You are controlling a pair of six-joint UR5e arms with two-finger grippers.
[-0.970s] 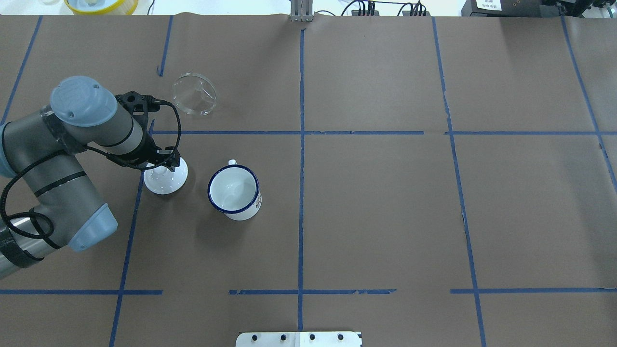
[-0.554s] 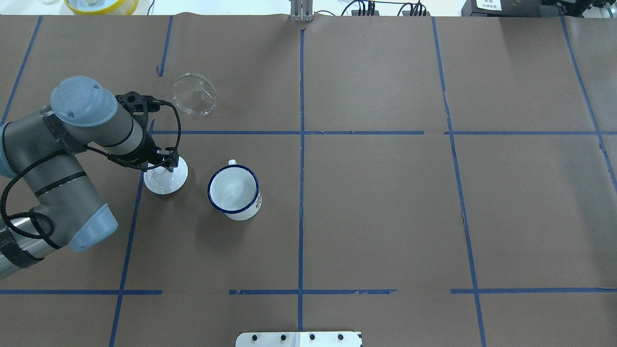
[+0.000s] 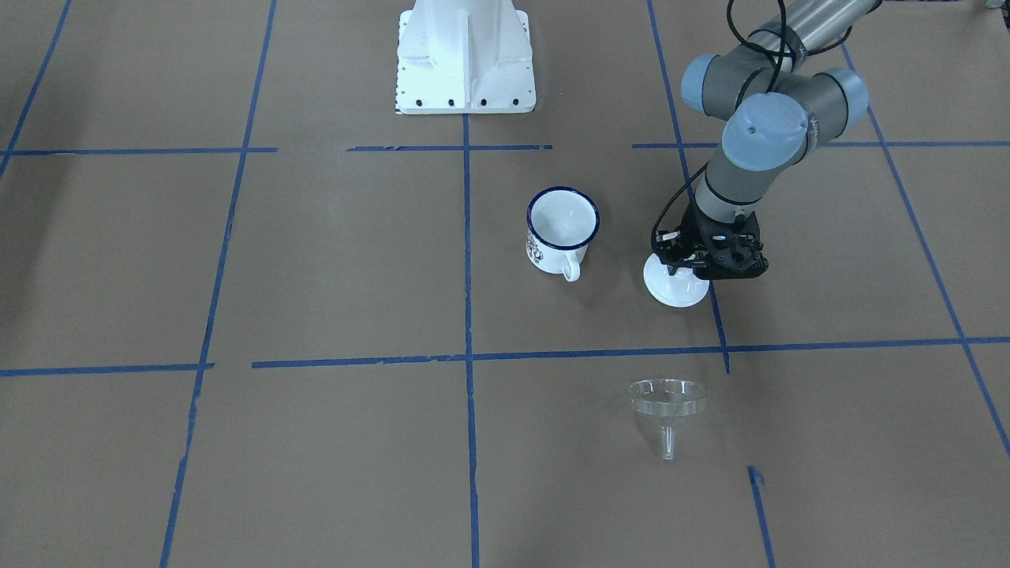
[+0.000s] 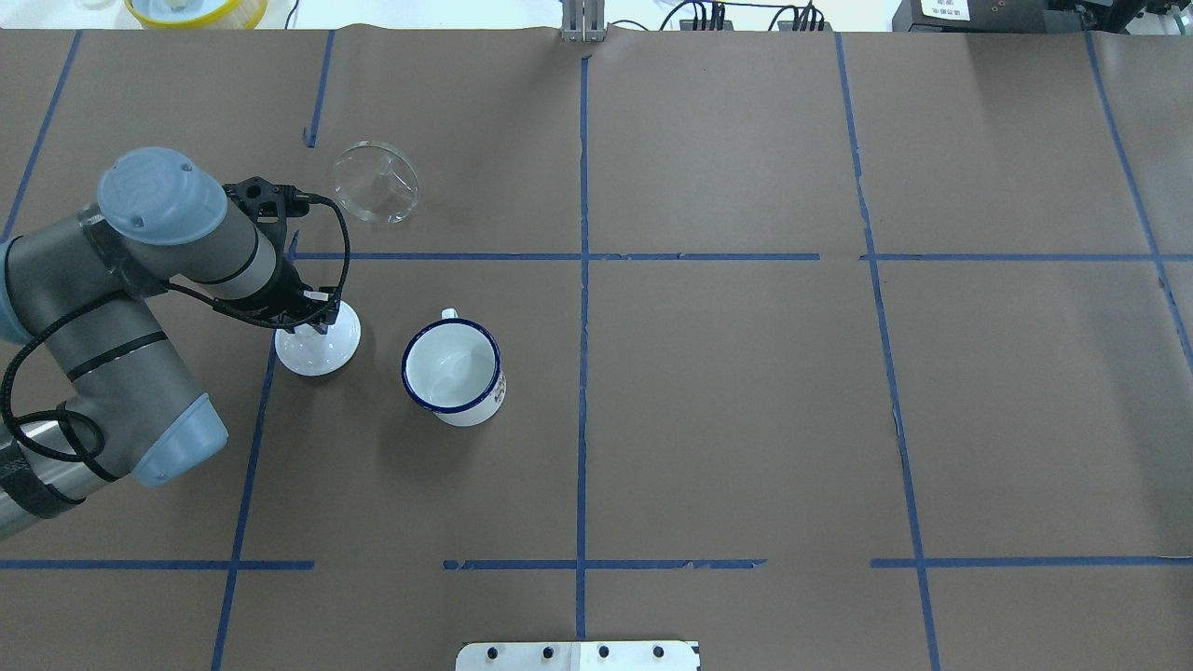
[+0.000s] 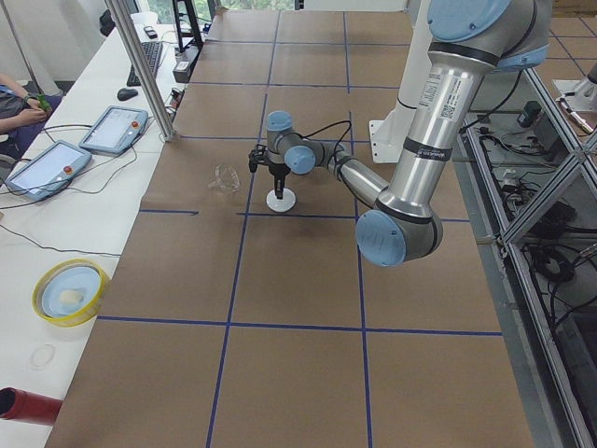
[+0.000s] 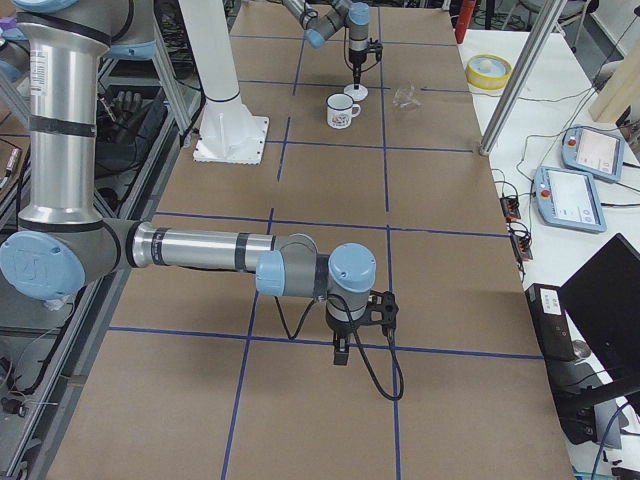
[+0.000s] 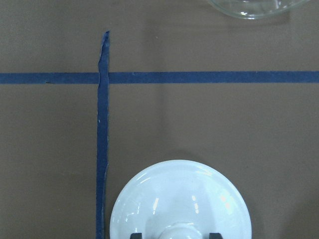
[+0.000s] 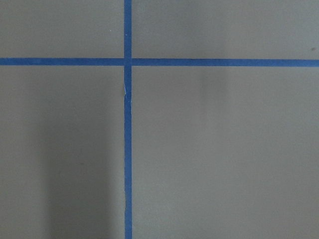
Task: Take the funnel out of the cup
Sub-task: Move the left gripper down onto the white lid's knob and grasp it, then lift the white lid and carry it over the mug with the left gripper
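Item 1: round white domed lid [image 4: 317, 354] with knob, set flat on the bench [image 4: 746, 419], just beside a blue tape line [image 4: 582, 373].
Item 2: brown paper covering, gridded in blue tape.
Item 3: yellow-rimmed dish [image 5: 70, 291] and two grey handheld screens [image 5: 45, 168], laid on the white side table [image 5: 23, 271].

Lit brightly and evenly from above, with soft faint shadows beside the white enamel mug with dark blue rim [image 4: 453, 368] and small glints on the round white domed lid [image 7: 180, 199]; sharp throughout.
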